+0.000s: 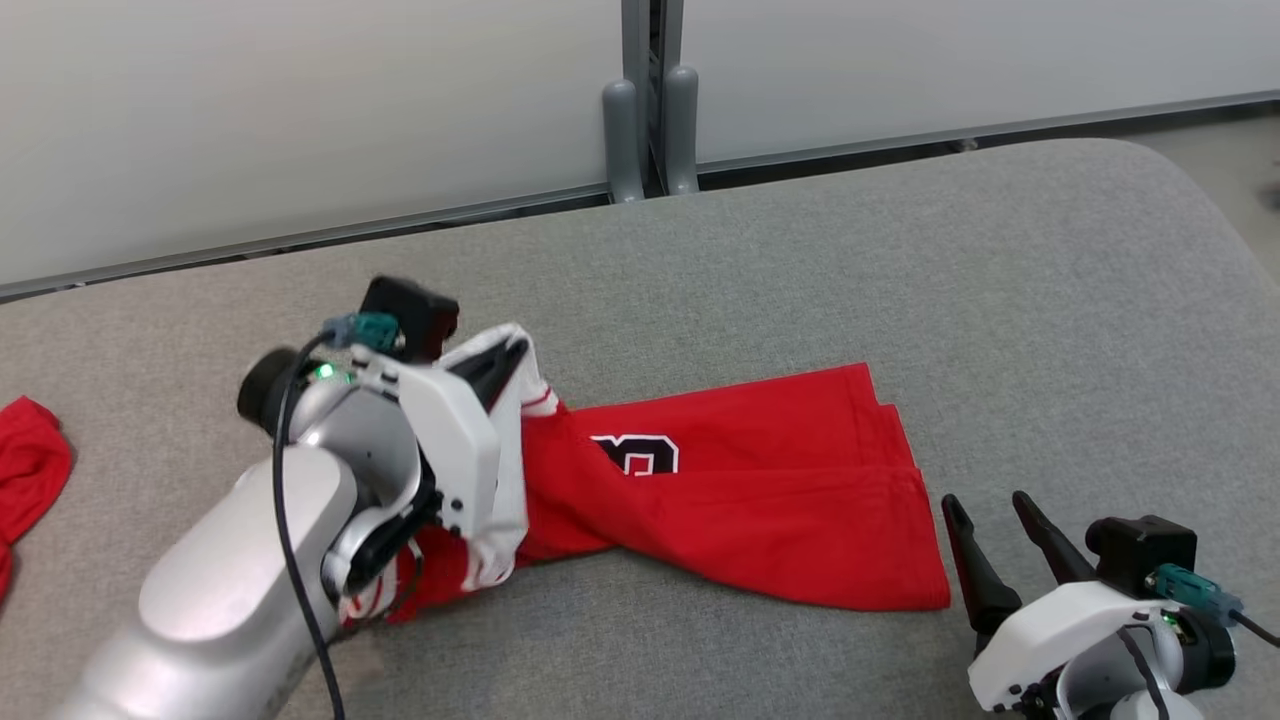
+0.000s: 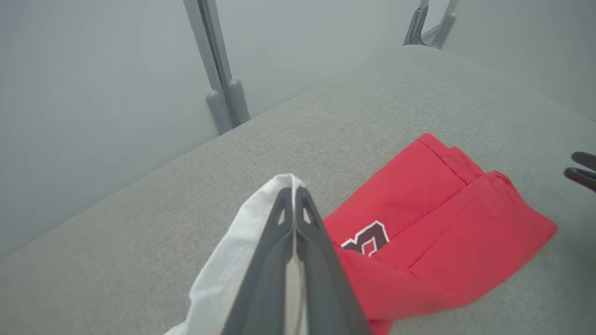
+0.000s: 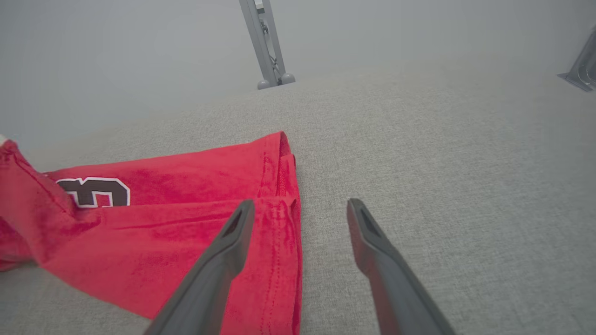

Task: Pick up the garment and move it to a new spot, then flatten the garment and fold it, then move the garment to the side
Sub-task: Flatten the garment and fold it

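The garment is a red shirt with white trim and a dark number, lying folded across the grey cushioned surface. My left gripper is shut on the garment's white edge at its left end, lifting that edge a little; its fingers press together over the white cloth. My right gripper hovers open just right of the garment's hem. Its left finger hangs over the red hem and its right finger over bare cushion, with nothing between them.
A second red cloth lies at the far left edge of the cushion. A grey metal post and pale wall panels stand behind the cushion's back edge. Bare cushion stretches to the right and behind the garment.
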`<state>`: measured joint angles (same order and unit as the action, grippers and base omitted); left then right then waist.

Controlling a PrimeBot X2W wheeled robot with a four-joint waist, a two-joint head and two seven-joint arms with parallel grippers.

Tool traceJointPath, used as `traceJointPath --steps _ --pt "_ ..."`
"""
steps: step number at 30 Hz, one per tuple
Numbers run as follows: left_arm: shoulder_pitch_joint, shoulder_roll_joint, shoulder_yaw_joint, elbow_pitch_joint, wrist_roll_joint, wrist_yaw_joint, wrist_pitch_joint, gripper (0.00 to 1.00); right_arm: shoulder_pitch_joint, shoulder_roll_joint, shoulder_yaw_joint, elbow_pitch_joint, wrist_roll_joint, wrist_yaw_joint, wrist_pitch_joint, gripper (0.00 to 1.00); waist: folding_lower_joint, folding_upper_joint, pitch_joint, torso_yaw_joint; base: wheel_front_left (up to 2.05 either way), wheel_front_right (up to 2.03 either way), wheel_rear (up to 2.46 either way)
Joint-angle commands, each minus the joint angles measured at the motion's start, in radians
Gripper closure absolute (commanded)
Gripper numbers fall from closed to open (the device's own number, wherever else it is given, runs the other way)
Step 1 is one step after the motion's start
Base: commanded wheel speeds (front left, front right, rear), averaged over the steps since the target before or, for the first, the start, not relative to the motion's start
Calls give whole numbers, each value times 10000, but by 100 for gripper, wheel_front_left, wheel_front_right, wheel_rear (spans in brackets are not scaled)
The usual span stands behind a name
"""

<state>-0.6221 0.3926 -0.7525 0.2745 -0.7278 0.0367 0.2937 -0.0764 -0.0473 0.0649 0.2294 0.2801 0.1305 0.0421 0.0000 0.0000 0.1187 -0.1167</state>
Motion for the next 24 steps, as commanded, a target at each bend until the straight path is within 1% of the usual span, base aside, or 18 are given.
traceJointPath --steps 1,2,4,6,7,8,10,11,14,16,17,20,24 --pt "-458 -71 -121 406 218 -308 -164 100 -172 -62 47 -55 68 5 -40 0 0 0 144 -125 0 0 0" --pt "-727 -186 -293 627 410 -546 -306 100 -178 -66 60 -37 114 5 -64 0 0 0 195 -170 0 0 0" --pt "-1121 -506 -545 1066 612 -890 -572 100 -162 -65 33 4 129 5 -117 0 0 0 280 -231 0 0 0" --pt "-1350 -901 -673 1425 715 -1049 -905 100 -135 -62 -38 32 128 5 -147 0 0 0 337 -242 0 0 0" --pt "-1400 -1096 -715 1569 659 -1117 -1064 65 -122 -63 -80 40 117 5 -168 0 0 0 360 -231 0 0 0" --pt "-1398 -1299 -722 1715 578 -1146 -1229 0 -115 -60 -101 48 105 5 -171 0 0 0 375 -216 0 0 0" --pt "-1244 -1617 -710 2015 426 -1190 -1462 0 -111 -62 -139 73 90 5 -180 0 0 0 378 -187 0 0 0" --pt "-1147 -1669 -770 2127 422 -1222 -1528 0 -118 -62 -148 82 91 5 -180 0 0 0 364 -177 0 0 0" --pt "-797 -1684 -569 2123 161 -1090 -1805 0 -98 -63 -208 86 108 5 -206 0 0 0 278 -85 0 0 0" --pt "-471 -1507 -444 1853 47 -950 -1918 0 5 -59 -270 70 105 5 -205 0 0 0 207 59 0 0 0" --pt "-253 -1362 -395 1636 31 -813 -1948 0 50 -59 -275 68 91 5 -179 0 0 0 168 131 0 0 0" --pt "343 -868 -629 767 382 -456 -1838 0 140 -59 -343 15 87 5 -148 0 0 0 109 355 0 0 0" --pt "937 -519 -1293 -287 805 -399 -1539 0 107 -64 -333 -57 87 5 -90 0 0 0 149 493 0 0 0"
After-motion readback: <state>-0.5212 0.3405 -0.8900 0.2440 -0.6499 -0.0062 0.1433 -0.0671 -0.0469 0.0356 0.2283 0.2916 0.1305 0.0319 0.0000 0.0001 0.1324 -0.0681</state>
